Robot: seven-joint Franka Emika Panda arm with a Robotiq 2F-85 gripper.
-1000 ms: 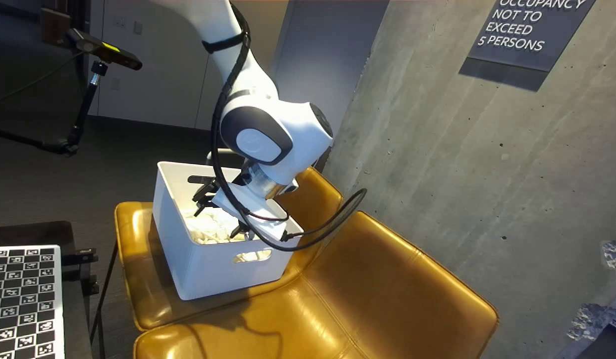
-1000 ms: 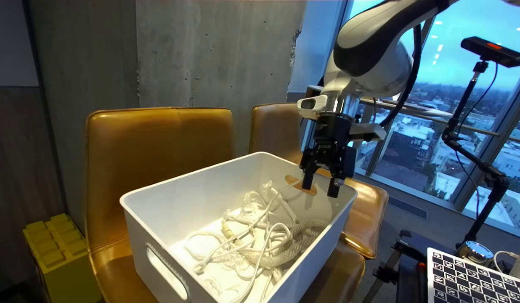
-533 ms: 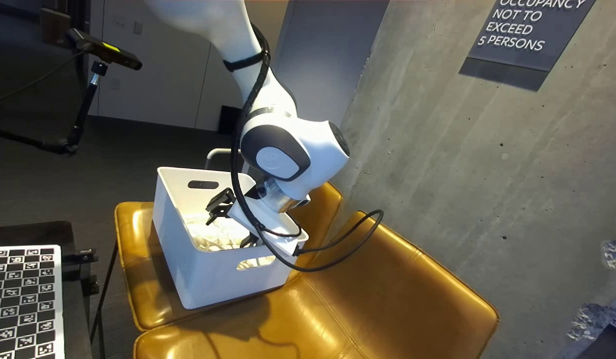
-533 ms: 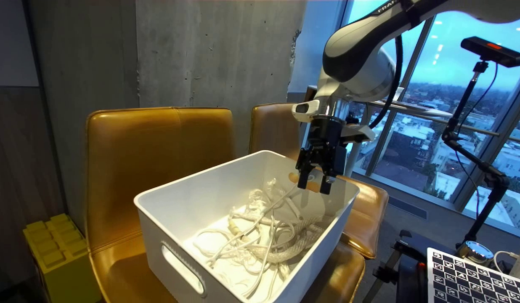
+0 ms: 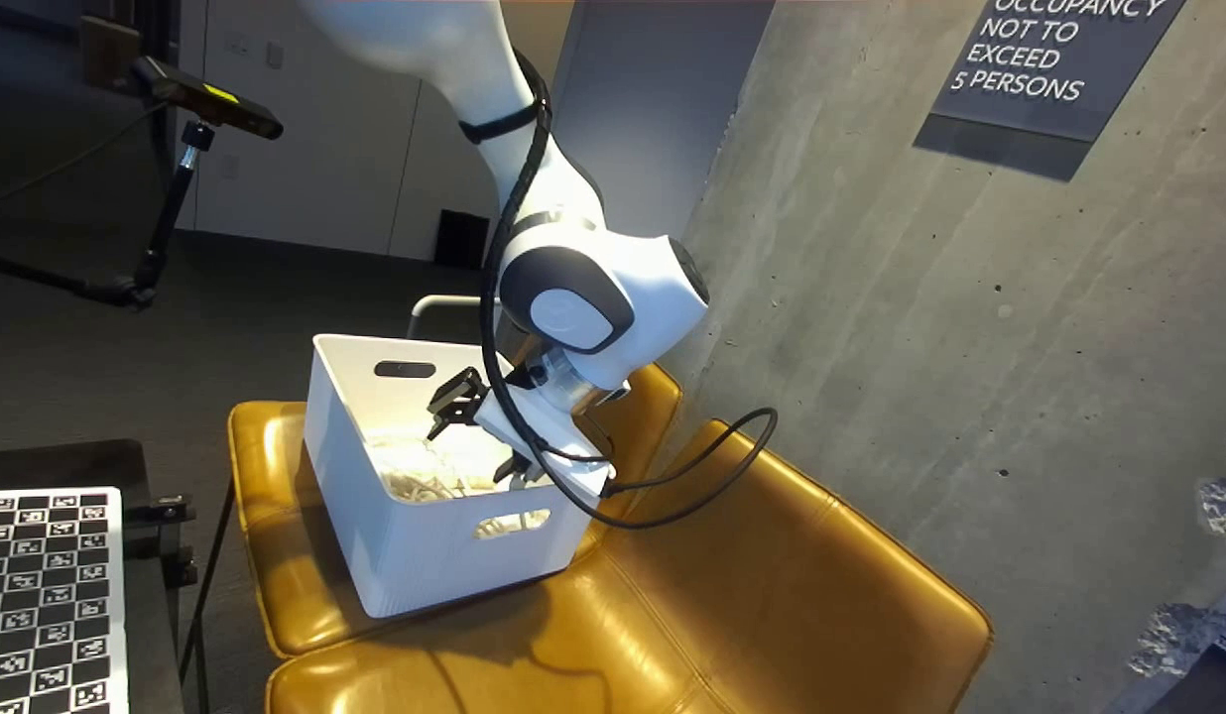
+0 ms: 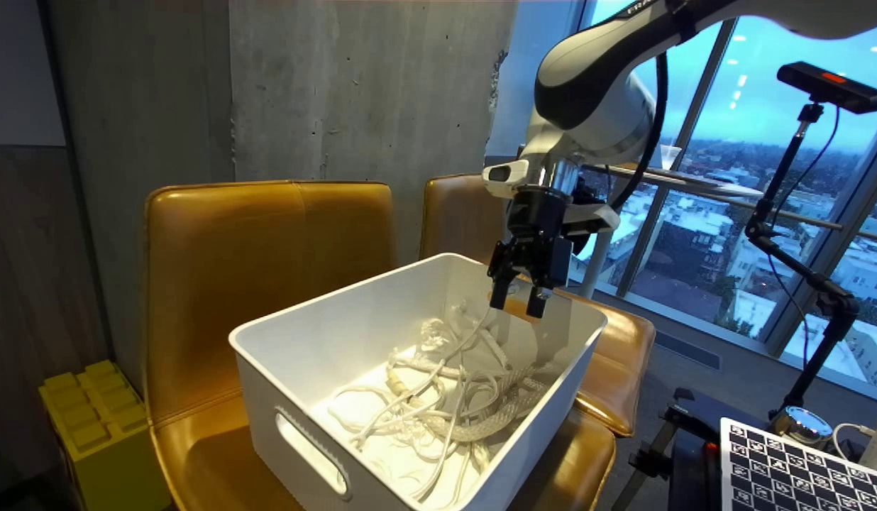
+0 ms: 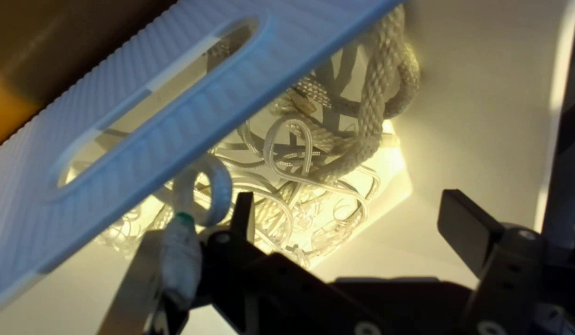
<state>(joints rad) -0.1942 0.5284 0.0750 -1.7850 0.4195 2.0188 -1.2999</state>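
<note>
A white bin (image 6: 367,333) sits farther right on its tan chair (image 6: 211,454) in an exterior view than a second earlier, its tangle of pale cords (image 6: 474,430) shifted along with it, as the gripper (image 6: 518,304) swings toward the left of the same view. In an exterior view, a dark panel (image 5: 461,239) emerges from behind the robot arm (image 5: 613,288), whose shadow (image 5: 504,623) creeps across the neighboring seat (image 5: 583,610).

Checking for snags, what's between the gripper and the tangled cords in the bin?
In an exterior view, a thin pale cord slants from the tangled cords toward the gripper; contact is unclear.
</note>
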